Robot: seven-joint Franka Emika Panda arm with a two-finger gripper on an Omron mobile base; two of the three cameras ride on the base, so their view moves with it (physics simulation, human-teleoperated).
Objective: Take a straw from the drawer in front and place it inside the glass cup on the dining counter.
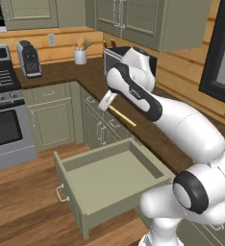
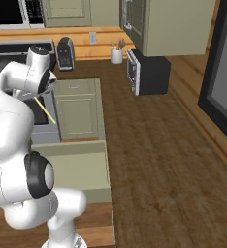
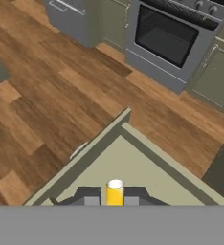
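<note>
My gripper (image 1: 108, 104) hangs out in front of the counter edge, over the front part of the open drawer (image 1: 68, 192), and is shut on the straw (image 1: 122, 116). The thin pale-yellow straw slants down and away from the fingers. In the right base view the straw (image 2: 46, 111) sticks out below the gripper (image 2: 36, 98), above the drawer (image 2: 72, 169). The hand view looks down the straw (image 3: 115, 190) end-on, between the fingertips of the gripper (image 3: 115, 197), with the drawer's empty inside (image 3: 133, 167) beneath. The glass cup and the dining counter are out of view.
A stove (image 1: 4, 110) stands at the left, its oven door (image 3: 166, 33) facing the wood floor. On the dark wood counter (image 2: 149, 160) are a coffee machine (image 1: 29, 58), a white utensil crock (image 1: 80, 55) and a black microwave (image 2: 147, 71). The drawer juts out over the floor.
</note>
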